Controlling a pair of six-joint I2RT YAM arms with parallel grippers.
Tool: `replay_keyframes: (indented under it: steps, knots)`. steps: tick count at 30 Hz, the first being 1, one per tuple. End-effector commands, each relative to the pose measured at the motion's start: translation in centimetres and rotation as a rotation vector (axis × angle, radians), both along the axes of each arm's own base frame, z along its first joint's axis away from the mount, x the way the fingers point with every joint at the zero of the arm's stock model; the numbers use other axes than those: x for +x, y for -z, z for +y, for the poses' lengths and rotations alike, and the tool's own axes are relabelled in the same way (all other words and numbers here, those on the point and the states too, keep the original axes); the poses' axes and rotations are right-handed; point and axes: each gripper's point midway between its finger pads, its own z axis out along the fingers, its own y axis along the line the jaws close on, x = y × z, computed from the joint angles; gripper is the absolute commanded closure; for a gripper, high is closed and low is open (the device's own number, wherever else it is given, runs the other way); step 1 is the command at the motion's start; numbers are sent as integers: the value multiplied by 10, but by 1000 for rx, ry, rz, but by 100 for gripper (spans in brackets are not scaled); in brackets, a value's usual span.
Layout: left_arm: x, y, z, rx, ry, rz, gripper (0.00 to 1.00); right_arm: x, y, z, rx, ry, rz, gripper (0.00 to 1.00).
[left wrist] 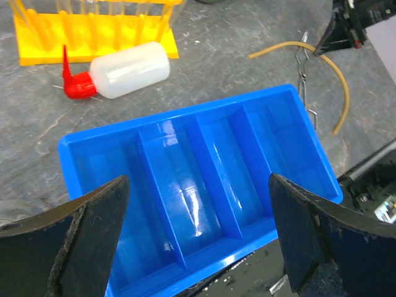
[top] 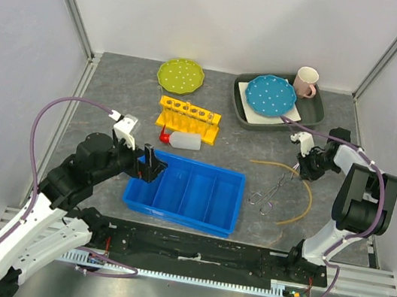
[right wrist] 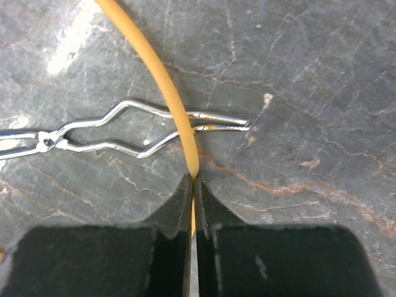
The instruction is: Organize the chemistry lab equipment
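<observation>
Right hand [right wrist: 193,181] pinches tan tube [right wrist: 162,80] crossing metal tongs [right wrist: 48,142].

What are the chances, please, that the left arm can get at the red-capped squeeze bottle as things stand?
Probably yes. The left gripper is open and empty above the blue bin, and the squeeze bottle lies on its side beyond the bin's far rim, before the yellow rack, with nothing between.

The blue tray [left wrist: 179,114] was glossy moulded plastic. The tongs [right wrist: 49,142] were bright bare metal wire, the tan tube [right wrist: 168,93] smooth matt rubber, the bench top [right wrist: 309,74] dull, veined and stone-like.
</observation>
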Motion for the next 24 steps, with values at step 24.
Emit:
replay_keyframes:
  steps: [24]
  knots:
    - [-20, -139, -91, -318, 537, -284, 0, -28, -270, 153, 201, -437, -515, 100]
